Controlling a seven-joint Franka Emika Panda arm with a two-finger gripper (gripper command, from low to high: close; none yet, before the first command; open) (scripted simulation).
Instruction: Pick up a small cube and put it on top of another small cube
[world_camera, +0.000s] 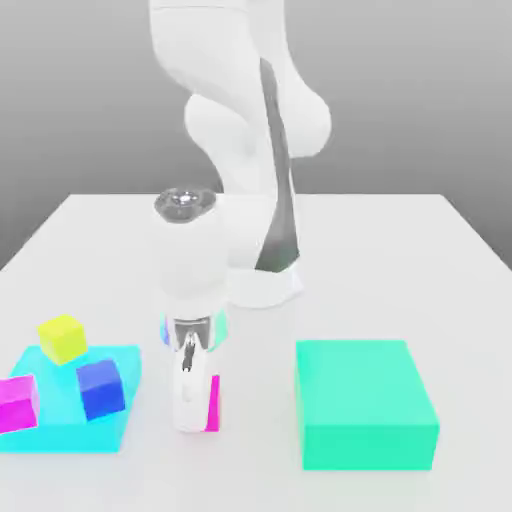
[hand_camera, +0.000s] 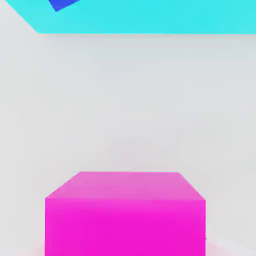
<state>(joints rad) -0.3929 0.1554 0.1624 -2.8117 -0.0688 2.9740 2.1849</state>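
The claw (world_camera: 197, 418) is pinching one pink cube (world_camera: 213, 403) on the surface (world_camera: 400, 250); the other pink cube (world_camera: 18, 403) lies well to the exterior view's left.
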